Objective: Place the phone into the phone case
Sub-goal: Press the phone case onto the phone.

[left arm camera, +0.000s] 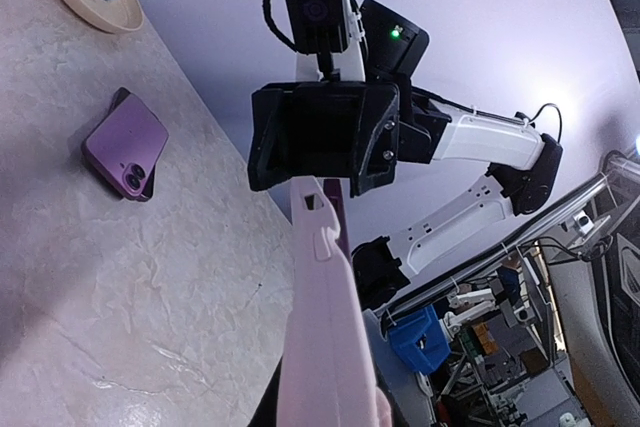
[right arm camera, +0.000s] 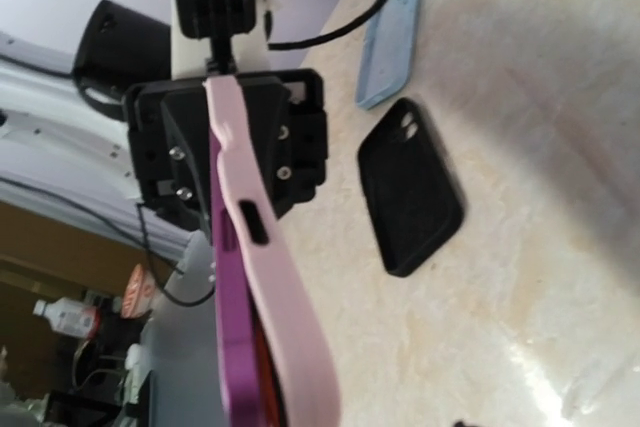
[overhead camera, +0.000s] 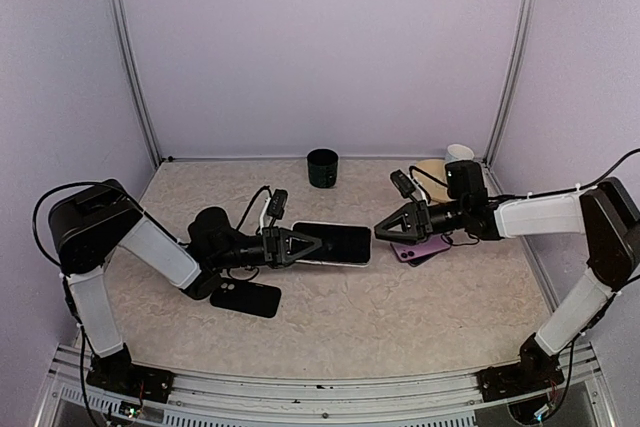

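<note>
Clamping the phone at its left end is your left pincer; the right pincer you cannot tell.

My left arm and right arm: white shells between black joints, black cables looping alongside. My left gripper: black, angular, silver screws. Green indicator light, upper centre, left wrist view.

The pink case is looking like smooth, matt, soft plastic; the phone is showing a glossy black glass screen. The black case is appearing matt, and the table is shining faintly, stone-patterned and smooth
</note>
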`<state>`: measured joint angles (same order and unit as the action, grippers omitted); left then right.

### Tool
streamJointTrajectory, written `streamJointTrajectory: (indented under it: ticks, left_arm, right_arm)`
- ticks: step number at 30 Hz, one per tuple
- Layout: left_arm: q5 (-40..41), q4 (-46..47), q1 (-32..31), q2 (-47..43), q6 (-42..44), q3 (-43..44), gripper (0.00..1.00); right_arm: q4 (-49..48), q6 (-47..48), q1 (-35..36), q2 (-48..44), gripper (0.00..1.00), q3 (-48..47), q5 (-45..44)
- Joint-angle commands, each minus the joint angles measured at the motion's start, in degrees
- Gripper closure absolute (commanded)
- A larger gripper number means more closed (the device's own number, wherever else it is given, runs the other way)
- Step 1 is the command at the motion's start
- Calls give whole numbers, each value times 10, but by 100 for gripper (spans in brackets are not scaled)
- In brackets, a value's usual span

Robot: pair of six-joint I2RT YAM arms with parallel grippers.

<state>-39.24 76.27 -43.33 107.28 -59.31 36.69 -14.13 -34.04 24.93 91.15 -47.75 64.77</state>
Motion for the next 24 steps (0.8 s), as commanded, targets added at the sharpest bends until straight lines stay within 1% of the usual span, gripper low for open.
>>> streamJointTrajectory:
  ticks: [1, 7, 12, 15, 20, 24]
  left_arm:
    - [-25, 60, -11, -18, 12, 20, 100]
    - [-32, 61, -17, -16, 16, 25, 100]
    - [-32, 61, -18, -16, 16, 26, 100]
    - [-33, 60, -18, -16, 17, 28, 100]
    - [-35, 58, -18, -18, 18, 29, 100]
    - [-36, 56, -18, -21, 20, 30, 100]
  right_arm:
    - [-91, -50, -1, -17, 48, 18, 46]
    - [-117, -53, 19, -27, 54, 22, 67]
    - [-100, -38, 34, -25, 63, 18, 76]
    - [-82, -25, 38, -22, 65, 16, 74]
    - [-52, -8, 43, -20, 64, 9, 69]
    - [19, 36, 43, -14, 56, -11, 43]
